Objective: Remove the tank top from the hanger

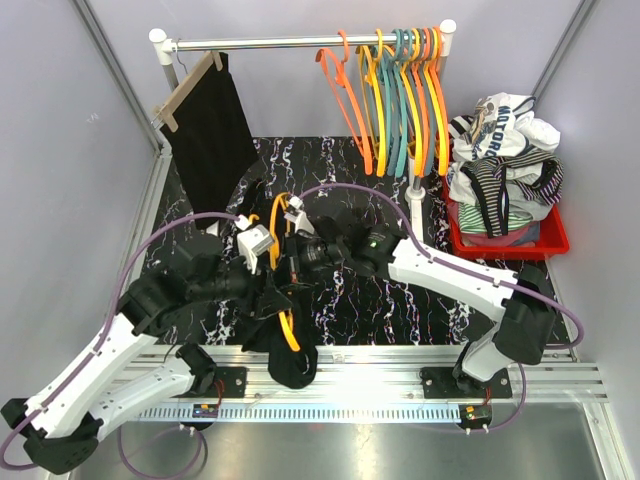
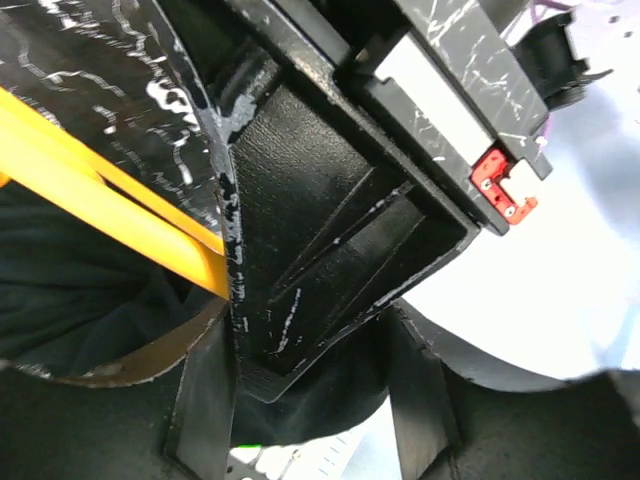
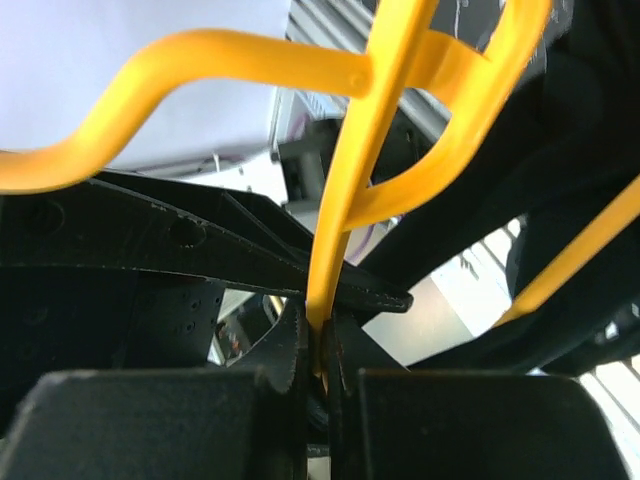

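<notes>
Wide shot first: the black marbled table, with the clothes rail well beyond both grippers at the far edge. On that rail hang a black garment out past the left gripper's side and a bunch of coloured hangers toward the right arm's side. A red bin piled with clothes sits well off to the right of the right gripper.

Now the action in the middle. The black tank top is draped on the yellow hanger, bunched just under the 2 grippers and spilling over the near table edge.

The right gripper is clamped tight on a thin bar of the hanger, with fabric just beside it.

The left gripper is right up against the cloth, its 2 fingers about halfway apart. Dark fabric lies between them, but I can't tell if it's pinched.
</notes>
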Motion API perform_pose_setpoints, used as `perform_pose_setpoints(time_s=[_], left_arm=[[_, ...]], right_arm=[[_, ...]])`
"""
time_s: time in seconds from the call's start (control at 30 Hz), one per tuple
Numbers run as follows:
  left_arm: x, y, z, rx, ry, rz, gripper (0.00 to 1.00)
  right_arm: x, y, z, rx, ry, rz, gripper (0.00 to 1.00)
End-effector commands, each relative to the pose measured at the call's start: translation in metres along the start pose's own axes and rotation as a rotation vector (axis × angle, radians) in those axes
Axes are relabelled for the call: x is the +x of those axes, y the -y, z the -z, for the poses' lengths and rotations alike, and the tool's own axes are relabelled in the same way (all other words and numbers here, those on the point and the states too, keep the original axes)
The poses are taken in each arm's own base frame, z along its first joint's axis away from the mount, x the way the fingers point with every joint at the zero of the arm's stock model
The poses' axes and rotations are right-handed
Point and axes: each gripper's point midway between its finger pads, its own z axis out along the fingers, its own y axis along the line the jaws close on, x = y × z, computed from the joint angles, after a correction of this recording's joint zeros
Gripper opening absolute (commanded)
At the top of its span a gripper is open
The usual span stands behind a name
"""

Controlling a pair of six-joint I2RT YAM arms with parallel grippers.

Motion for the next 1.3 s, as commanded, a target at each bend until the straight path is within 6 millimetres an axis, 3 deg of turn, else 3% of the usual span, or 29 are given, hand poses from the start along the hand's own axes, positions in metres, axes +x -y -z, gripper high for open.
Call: perform_pose_setpoints(time_s=[0.0,0.1,0.2,0.27,0.37,0.47,0.73,0.9,1.03,1.17,1.27], left_arm=[[0.018,0.046,0.001,0.248,-0.097,-0.042,0.49],[0.026,0.060,-0.001,0.303,-0.139,-0.043,0.50],[0.027,0.069,0.001,0.334,-0.145,-0.042,0.62],[0.022,0.073,0.004,0.347,-0.121,-0.046,0.78],[0.014,0.081,0.011,0.379,-0.081,-0.052,0.86],[0.012,0.089,0.014,0.417,-0.078,-0.049,0.90],[0.032,0.102,0.016,0.524,-0.170,-0.059,0.95],[0.029,0.114,0.023,0.601,-0.169,-0.090,0.99],[0.035,0.109,0.018,0.582,-0.206,-0.093,0.92],[0.036,0.107,0.011,0.561,-0.224,-0.099,0.50],[0.031,0.109,0.009,0.551,-0.223,-0.100,0.45]], right_arm=[[-0.030,-0.031,0.026,-0.069,0.085,0.013,0.00],[-0.035,-0.031,0.025,-0.049,0.077,0.023,0.00],[-0.039,-0.026,0.025,-0.019,0.060,0.017,0.00],[-0.042,-0.026,0.026,-0.012,0.062,0.024,0.00],[-0.042,-0.021,0.026,-0.001,0.058,0.027,0.00],[-0.041,-0.022,0.027,-0.011,0.048,0.038,0.00],[-0.032,-0.033,0.035,-0.071,-0.028,0.053,0.00],[-0.028,-0.033,0.039,-0.075,-0.069,0.058,0.00],[-0.028,-0.038,0.041,-0.102,-0.077,0.053,0.00],[-0.030,-0.040,0.042,-0.108,-0.073,0.054,0.00],[-0.041,-0.028,0.040,-0.041,-0.015,0.039,0.00]])
